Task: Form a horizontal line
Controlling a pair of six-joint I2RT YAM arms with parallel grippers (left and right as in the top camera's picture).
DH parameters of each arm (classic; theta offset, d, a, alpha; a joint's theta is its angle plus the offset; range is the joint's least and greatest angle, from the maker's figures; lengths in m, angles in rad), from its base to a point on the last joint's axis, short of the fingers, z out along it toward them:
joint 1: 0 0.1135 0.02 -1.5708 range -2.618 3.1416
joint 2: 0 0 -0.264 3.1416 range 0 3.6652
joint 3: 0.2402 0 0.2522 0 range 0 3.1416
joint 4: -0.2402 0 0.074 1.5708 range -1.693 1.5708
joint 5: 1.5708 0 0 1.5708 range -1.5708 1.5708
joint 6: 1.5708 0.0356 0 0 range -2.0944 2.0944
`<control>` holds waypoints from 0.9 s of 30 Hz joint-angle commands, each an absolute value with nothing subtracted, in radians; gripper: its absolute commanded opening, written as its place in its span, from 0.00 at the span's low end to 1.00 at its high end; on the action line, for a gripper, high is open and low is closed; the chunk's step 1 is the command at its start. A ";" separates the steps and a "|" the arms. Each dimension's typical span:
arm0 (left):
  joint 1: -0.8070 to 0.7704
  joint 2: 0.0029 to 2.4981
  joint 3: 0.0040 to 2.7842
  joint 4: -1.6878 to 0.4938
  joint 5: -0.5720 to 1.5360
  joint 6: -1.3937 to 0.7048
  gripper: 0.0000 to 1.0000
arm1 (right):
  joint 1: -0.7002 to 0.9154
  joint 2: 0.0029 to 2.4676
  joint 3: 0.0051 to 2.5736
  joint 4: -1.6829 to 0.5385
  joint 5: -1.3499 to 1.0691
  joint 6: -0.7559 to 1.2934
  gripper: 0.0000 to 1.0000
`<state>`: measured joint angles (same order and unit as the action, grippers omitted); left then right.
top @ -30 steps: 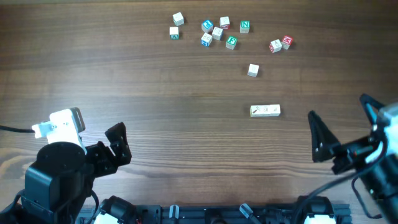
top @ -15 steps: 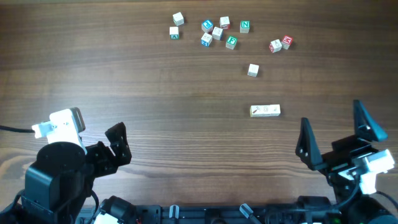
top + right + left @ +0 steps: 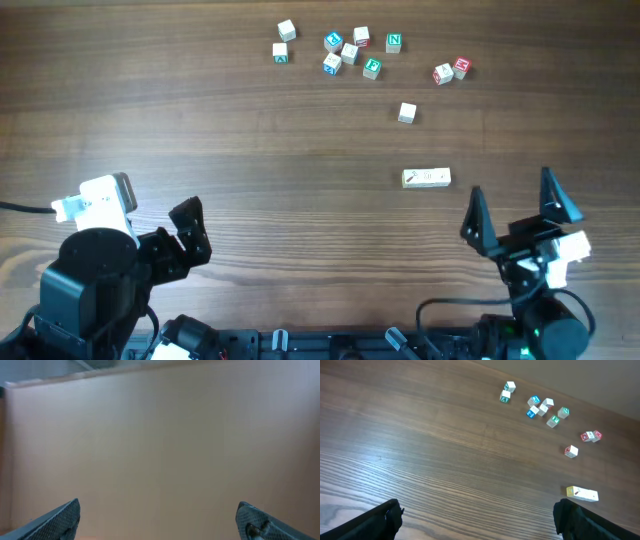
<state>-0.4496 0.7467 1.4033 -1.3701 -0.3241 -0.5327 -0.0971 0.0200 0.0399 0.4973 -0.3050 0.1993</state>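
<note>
The horizontal line (image 3: 427, 178) is a short pale bar of three cream cubes lying on the wooden table right of centre; it also shows in the left wrist view (image 3: 582, 493). My right gripper (image 3: 512, 212) is open and empty, a little below and right of the bar, and its wrist view (image 3: 159, 519) shows only a plain tan wall. My left gripper (image 3: 188, 232) is open and empty at the front left, far from the bar; its fingers frame bare table in the left wrist view (image 3: 479, 517).
Several lettered cubes with green, blue and red faces lie scattered at the back (image 3: 349, 52). Two red-marked cubes (image 3: 451, 70) sit to their right. A single pale cube (image 3: 406, 113) lies between them and the bar.
My right arm has swung left and back toward the front edge, its open fingers now pointing up the table. The bar, the cubes and my left arm have not moved.
</note>
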 commanded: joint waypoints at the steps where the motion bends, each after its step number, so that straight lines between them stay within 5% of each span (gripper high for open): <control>1: -0.447 0.746 1.404 -1.370 -0.323 -0.532 1.00 | -0.101 0.003 0.005 0.451 -0.245 0.235 1.00; 14: -0.447 0.745 1.404 -1.370 -0.323 -0.532 1.00 | -0.064 0.003 0.005 0.013 -0.059 0.173 1.00; 27: -0.447 0.745 1.404 -1.370 -0.323 -0.532 1.00 | -0.057 0.003 0.005 0.002 -0.063 0.108 1.00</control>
<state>-0.4496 0.7467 1.4033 -1.3697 -0.3241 -0.5327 -0.0677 0.0135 0.0063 -0.0006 -0.0769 0.1257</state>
